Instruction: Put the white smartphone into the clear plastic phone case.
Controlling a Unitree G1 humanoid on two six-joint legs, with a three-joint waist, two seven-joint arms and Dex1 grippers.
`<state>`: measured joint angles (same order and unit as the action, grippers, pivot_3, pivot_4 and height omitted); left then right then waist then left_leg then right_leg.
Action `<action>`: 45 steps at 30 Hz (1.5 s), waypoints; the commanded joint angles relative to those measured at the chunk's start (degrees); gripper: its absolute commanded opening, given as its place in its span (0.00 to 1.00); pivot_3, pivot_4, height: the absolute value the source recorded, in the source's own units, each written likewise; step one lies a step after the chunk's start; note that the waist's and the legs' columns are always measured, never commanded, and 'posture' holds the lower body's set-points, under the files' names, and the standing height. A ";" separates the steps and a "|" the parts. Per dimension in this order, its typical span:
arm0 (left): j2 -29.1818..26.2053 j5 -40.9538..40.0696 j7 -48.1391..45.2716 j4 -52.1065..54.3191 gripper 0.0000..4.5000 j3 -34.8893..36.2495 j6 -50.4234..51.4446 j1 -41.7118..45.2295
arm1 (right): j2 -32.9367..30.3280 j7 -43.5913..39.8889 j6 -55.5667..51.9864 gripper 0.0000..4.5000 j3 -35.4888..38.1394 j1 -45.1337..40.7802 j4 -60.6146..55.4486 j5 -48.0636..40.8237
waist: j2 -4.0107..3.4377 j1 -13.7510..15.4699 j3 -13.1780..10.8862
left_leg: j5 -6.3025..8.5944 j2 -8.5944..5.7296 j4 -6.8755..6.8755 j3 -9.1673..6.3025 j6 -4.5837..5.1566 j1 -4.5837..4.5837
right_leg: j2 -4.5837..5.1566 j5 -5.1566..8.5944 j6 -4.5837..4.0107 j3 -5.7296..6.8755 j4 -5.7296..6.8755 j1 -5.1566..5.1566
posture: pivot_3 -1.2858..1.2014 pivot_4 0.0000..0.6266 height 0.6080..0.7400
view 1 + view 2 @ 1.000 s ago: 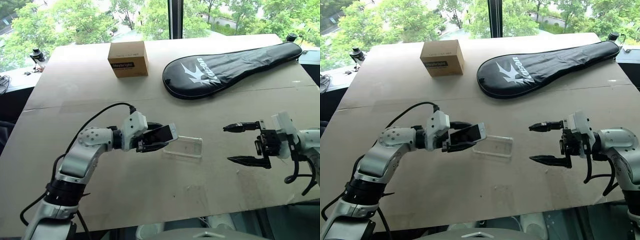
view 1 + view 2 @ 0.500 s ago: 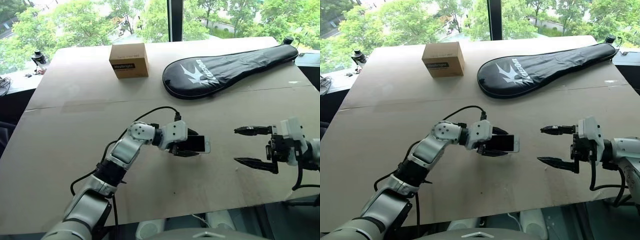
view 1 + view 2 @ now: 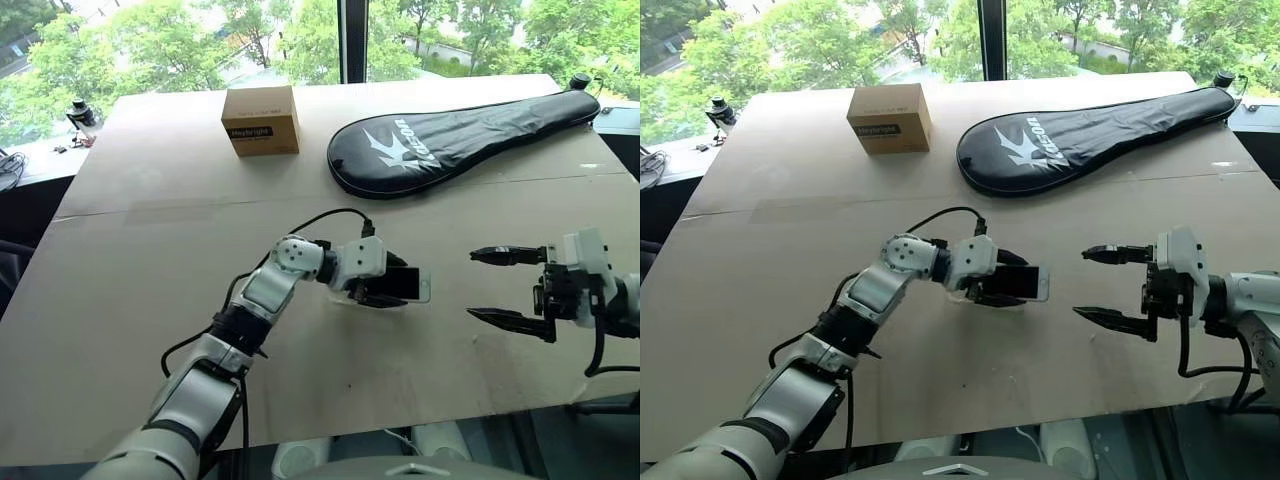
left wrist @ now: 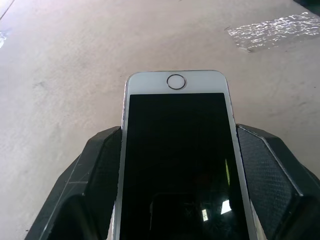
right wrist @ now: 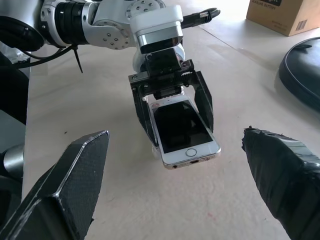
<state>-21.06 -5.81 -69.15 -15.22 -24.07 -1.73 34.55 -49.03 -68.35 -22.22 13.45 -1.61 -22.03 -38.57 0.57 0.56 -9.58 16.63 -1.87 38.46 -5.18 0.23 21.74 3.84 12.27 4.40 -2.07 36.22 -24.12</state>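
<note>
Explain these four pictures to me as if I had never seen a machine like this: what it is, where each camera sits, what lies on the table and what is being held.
This is a two-armed humanoid robot standing at a cardboard-covered table. Two pictures come from cameras in its head, looking down over its arms. The other two come from a camera on each wrist, looking along that arm's own two black fingers.

The left gripper holds the white smartphone by its long edges, screen up, above the table's middle. The left wrist view shows that screen close up. A bit of the clear plastic phone case peeks out under that gripper.

The right gripper hangs open and empty opposite the phone.

At the far end lie a brown cardboard box and a black racket cover.
</note>
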 commanded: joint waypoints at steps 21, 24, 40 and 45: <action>2.84 3.08 -0.15 -8.46 0.98 0.31 -5.83 -1.42 | -0.65 -0.74 0.92 1.00 1.16 -2.00 -0.40 -0.33 | -0.02 0.11 0.05 | 0.03 -0.09 0.34 -0.10 0.06 -0.33 | 0.07 0.00 0.03 0.10 0.22 0.48 | 0.52 0.24 1.00; 4.24 2.50 2.67 -7.96 0.98 2.25 -6.85 -0.74 | -0.55 -1.12 1.19 1.00 0.89 -2.34 0.12 -0.20 | -0.02 0.11 0.04 | 0.04 -0.08 0.34 -0.09 0.07 -0.44 | 0.07 0.00 0.03 0.09 0.34 0.50 | 0.52 0.24 1.00; -11.55 -12.02 7.57 23.66 0.98 18.52 23.54 -4.51 | 0.64 -3.27 6.17 1.00 -5.13 -4.72 6.22 6.26 | 0.02 -1.69 -0.01 | 0.04 -0.04 0.37 -0.07 0.06 -0.52 | 0.06 0.01 0.03 0.04 0.51 0.48 | 0.52 0.24 1.00; -18.36 -6.14 11.18 21.06 0.98 19.02 21.12 -11.21 | 0.16 -1.07 8.80 1.00 -9.34 -4.64 7.98 13.88 | 0.02 -1.50 -0.01 | 0.04 -0.02 0.19 0.04 0.06 -0.70 | 0.03 0.02 0.02 -0.09 0.52 0.48 | 0.52 0.24 1.00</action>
<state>-38.36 -13.75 -58.81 5.54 -5.51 20.91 24.08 -48.38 -70.01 -14.75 4.45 -5.82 -13.48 -26.40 0.58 -0.94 -9.59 16.67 -1.88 38.64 -5.13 0.29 21.06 3.87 12.29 4.43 -2.17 36.73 -23.64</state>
